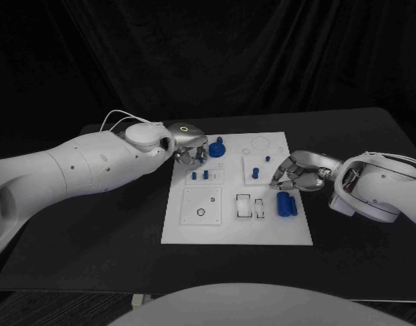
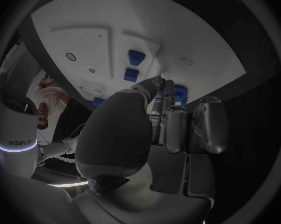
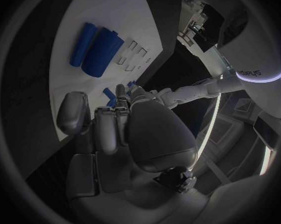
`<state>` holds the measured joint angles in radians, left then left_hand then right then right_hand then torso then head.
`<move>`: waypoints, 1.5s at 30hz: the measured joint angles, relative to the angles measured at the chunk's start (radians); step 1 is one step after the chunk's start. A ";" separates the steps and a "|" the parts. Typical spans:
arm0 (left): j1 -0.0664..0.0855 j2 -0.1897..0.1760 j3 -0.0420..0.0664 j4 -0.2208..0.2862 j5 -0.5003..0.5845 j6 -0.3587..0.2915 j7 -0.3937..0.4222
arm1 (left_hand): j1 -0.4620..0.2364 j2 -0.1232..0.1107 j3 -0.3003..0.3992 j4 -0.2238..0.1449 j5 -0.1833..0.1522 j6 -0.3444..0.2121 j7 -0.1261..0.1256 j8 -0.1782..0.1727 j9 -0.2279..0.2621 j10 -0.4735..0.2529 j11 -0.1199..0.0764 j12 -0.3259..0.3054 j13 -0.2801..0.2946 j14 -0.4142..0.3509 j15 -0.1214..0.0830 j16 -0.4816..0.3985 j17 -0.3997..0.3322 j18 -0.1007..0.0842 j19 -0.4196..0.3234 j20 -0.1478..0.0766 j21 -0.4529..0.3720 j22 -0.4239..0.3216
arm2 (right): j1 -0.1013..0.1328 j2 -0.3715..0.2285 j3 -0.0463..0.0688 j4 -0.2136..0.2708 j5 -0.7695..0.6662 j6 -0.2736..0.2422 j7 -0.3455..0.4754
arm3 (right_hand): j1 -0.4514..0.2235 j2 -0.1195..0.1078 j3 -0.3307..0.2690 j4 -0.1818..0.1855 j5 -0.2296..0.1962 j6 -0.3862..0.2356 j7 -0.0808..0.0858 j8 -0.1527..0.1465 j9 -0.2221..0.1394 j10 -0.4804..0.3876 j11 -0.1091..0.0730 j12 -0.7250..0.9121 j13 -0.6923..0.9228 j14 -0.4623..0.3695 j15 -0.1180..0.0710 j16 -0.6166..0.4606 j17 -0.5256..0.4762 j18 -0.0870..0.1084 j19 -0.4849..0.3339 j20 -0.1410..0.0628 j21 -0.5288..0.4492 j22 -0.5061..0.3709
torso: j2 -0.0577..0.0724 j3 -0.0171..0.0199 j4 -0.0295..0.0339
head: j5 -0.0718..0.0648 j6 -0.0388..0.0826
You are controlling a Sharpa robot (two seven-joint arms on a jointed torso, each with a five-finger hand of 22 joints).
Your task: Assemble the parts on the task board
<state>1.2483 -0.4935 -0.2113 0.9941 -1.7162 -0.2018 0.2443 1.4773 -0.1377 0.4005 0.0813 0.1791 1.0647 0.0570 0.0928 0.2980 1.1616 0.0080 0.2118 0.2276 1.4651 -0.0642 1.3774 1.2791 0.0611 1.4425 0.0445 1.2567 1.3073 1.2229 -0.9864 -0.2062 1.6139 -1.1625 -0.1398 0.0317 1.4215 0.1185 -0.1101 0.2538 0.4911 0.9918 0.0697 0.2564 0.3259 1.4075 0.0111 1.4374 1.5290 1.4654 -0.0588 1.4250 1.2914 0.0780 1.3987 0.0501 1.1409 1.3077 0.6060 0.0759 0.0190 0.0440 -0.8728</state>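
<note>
Head view: left hand (image 1: pixel 189 149) over task board (image 1: pixel 237 231), fingers curled, contact unclear.

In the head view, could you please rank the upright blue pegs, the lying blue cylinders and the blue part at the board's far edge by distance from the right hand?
1. Upright blue pegs, just beside the right hand.
2. Lying blue cylinders, nearer the robot.
3. Blue part at the task board's far edge, by the left hand.

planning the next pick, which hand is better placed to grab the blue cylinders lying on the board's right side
Right. The right hand hovers at the board's right edge, just above the lying blue cylinders. The left hand is at the far-left corner beside another blue part.
</note>
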 measured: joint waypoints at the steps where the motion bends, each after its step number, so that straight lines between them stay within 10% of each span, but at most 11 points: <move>1: 0.000 0.000 0.000 -0.001 0.000 0.001 0.000 | 0.000 0.000 0.000 0.000 0.000 0.000 0.000 0.000 0.000 0.000 0.000 0.000 0.000 0.000 0.000 0.000 0.000 0.000 0.000 0.000 0.000 0.000 | 0.000 0.000 0.000 0.000 0.000 0.000 0.000 | 0.000 0.000 0.000 0.000 0.000 0.000 0.000 0.000 0.000 0.000 0.000 -0.001 0.003 0.000 0.000 0.000 0.000 0.000 0.000 0.000 0.000 0.000 | 0.000 0.0000 0.0000 | 0.000 0.000; 45: -0.009 0.019 0.000 -0.016 0.000 0.016 0.002 | 0.000 0.000 0.003 -0.003 -0.004 -0.002 -0.002 -0.008 -0.004 0.005 -0.002 -0.005 -0.002 0.000 0.000 -0.042 -0.053 0.000 -0.020 0.002 -0.039 0.000 | 0.000 0.002 0.000 -0.001 0.000 0.002 -0.003 | 0.005 -0.002 0.003 -0.003 0.000 0.000 0.000 0.000 0.000 0.000 0.000 0.004 0.005 0.001 0.002 0.000 -0.001 0.000 0.000 0.000 -0.005 0.000 | 0.000 0.0000 0.0002 | 0.000 0.000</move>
<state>1.2390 -0.4745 -0.2111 0.9783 -1.7163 -0.1859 0.2465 1.4773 -0.1377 0.4034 0.0785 0.1754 1.0628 0.0552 0.0847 0.2935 1.1669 0.0058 0.2067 0.2254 1.4650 -0.0641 1.3356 1.2257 0.0611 1.4224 0.0466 1.2179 1.3073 1.2229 -0.9839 -0.2062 1.6130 -1.1624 -0.1376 0.0283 1.4267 0.1161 -0.1072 0.2509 0.4911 0.9918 0.0697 0.2563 0.3259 1.4075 0.0111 1.4418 1.5341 1.4663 -0.0565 1.4251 1.2901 0.0780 1.3987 0.0500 1.1362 1.3079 0.6059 0.0759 0.0192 0.0440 -0.8728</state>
